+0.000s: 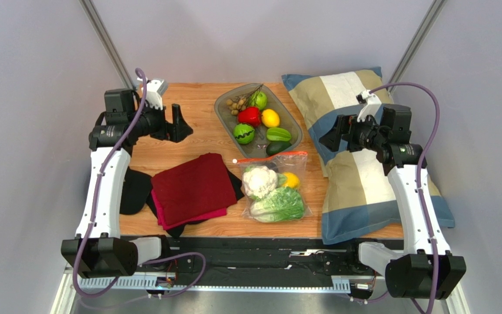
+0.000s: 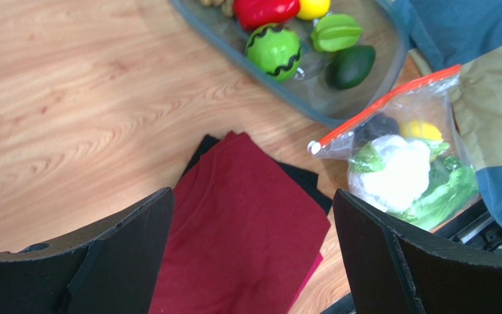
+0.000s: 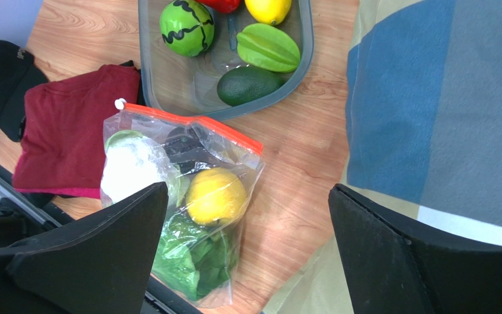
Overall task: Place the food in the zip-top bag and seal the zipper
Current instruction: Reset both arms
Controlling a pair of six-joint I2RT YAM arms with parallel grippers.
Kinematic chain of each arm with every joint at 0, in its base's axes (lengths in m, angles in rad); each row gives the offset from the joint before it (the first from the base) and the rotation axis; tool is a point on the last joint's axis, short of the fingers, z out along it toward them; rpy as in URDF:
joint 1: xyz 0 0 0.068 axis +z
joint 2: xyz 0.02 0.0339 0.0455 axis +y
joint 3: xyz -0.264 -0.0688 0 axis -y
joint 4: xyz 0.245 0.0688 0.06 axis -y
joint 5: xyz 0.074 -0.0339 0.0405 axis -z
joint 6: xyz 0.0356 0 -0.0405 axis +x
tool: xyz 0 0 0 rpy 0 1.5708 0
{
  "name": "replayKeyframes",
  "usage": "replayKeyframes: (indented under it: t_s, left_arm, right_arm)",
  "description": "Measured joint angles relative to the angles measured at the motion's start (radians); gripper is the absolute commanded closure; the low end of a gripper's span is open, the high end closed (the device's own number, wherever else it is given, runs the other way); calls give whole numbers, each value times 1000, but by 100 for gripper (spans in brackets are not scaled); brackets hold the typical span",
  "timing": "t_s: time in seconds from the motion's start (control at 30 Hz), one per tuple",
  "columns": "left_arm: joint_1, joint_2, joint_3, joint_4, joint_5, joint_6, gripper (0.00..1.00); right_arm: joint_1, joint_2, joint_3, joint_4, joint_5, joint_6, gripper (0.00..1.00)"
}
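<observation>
The zip-top bag (image 1: 274,188) lies flat on the wooden table, in front of the tray. Inside it are the white cauliflower (image 1: 260,180), the small yellow fruit (image 1: 291,180) and the green cabbage (image 1: 278,205). The red-orange zipper (image 1: 274,156) runs in one straight line along the far edge, with a white slider at its left end. My left gripper (image 1: 180,124) hangs open above the table, left of the tray. My right gripper (image 1: 329,137) hangs open over the pillow's edge. Both are empty and well clear of the bag (image 3: 168,216), which also shows in the left wrist view (image 2: 404,163).
A grey rectangular tray (image 1: 224,114) at the back holds a red pepper (image 1: 249,116), a lemon, round green fruits and an avocado. A folded dark red cloth (image 1: 191,186) over black fabric lies left of the bag. A striped pillow (image 1: 358,183) fills the right side.
</observation>
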Motion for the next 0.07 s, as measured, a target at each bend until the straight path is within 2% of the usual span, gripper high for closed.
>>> replayKeyframes:
  t_s: [0.07]
  left_arm:
    - [0, -14, -31, -2, -28, -8, 1]
  right_arm:
    - [-1, 0, -7, 2, -2, 19, 0]
